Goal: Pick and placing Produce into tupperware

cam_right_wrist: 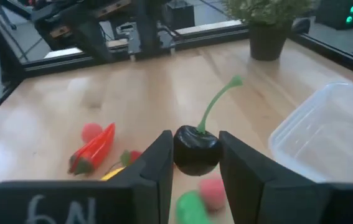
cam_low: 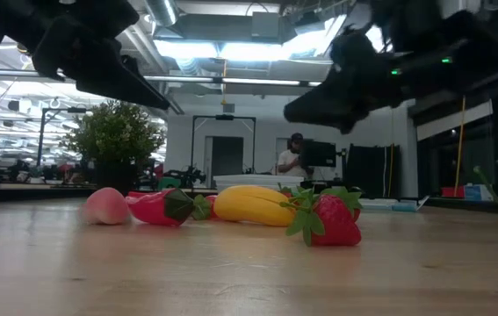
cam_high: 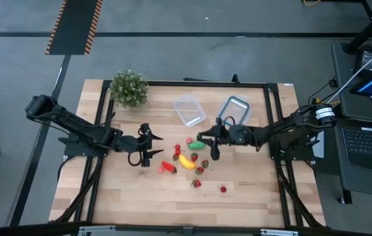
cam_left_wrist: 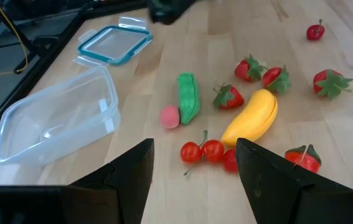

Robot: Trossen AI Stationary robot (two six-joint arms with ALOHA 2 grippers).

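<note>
Your right gripper (cam_right_wrist: 196, 171) pinched a dark cherry (cam_right_wrist: 196, 149) above the produce (cam_high: 189, 160) | left gripper (cam_left_wrist: 192, 180) gaped, idle | tupperware (cam_high: 188, 109) sat beyond | round cherry could've slipped out.

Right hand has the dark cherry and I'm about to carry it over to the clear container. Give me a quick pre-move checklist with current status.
1. Grip: right hand is shut on the dark cherry, fingers on both its sides, stem free above. Ok.
2. Tupperware: open, nothing seen inside in the left wrist view. Ok.
3. Blue-rimmed lid: lies on the table beside the tupperware, off it. Ok.
4. Left hand: open, on the far side of the produce pile from the right hand, off the way to the tupperware. Ok.
5. Clearance under the cherry over the green piece: ample. Ok.
</note>
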